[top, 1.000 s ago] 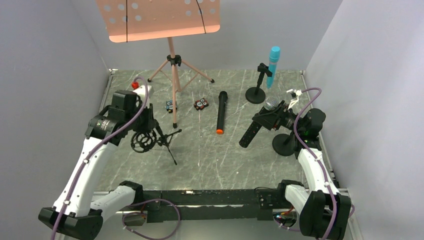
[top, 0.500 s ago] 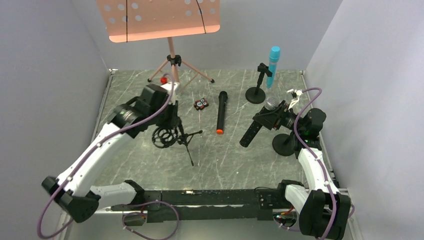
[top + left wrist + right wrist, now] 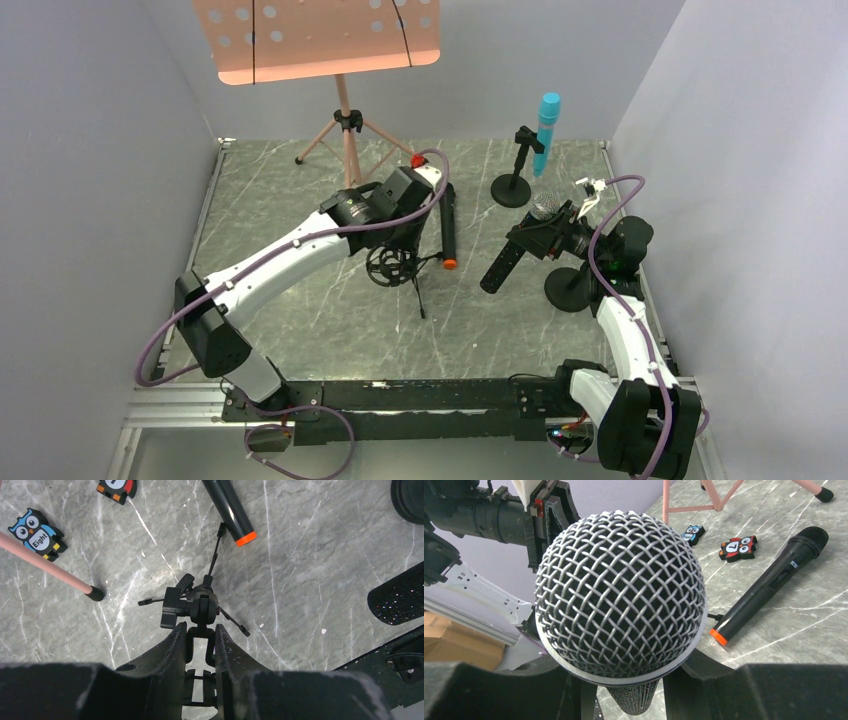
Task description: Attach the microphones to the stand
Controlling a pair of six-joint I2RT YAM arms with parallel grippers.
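Observation:
My left gripper point(image 3: 402, 248) is shut on a small black tripod stand point(image 3: 393, 267) and holds it over the table; in the left wrist view the jaws point(image 3: 199, 630) clamp its top piece point(image 3: 200, 607), legs splayed below. The black microphone with orange end point(image 3: 448, 232) lies just right of it, and shows in both wrist views point(image 3: 229, 509) point(image 3: 769, 582). My right gripper point(image 3: 562, 236) is shut on the black microphone with silver mesh head point(image 3: 543, 207), whose head fills the right wrist view point(image 3: 619, 600). The turquoise microphone point(image 3: 547, 125) stands clipped in a round-base stand point(image 3: 512, 190).
A pink music stand point(image 3: 345, 120) stands at the back, one foot near the tripod point(image 3: 94, 594). Two owl clips lie by it point(image 3: 36, 534) point(image 3: 738, 548). A second black round-base stand point(image 3: 570, 288) sits under my right arm. Grey walls close in both sides.
My left arm has swung right from the table's left side to the centre, carrying the tripod stand up beside the orange-ended microphone. My right arm has stayed still.

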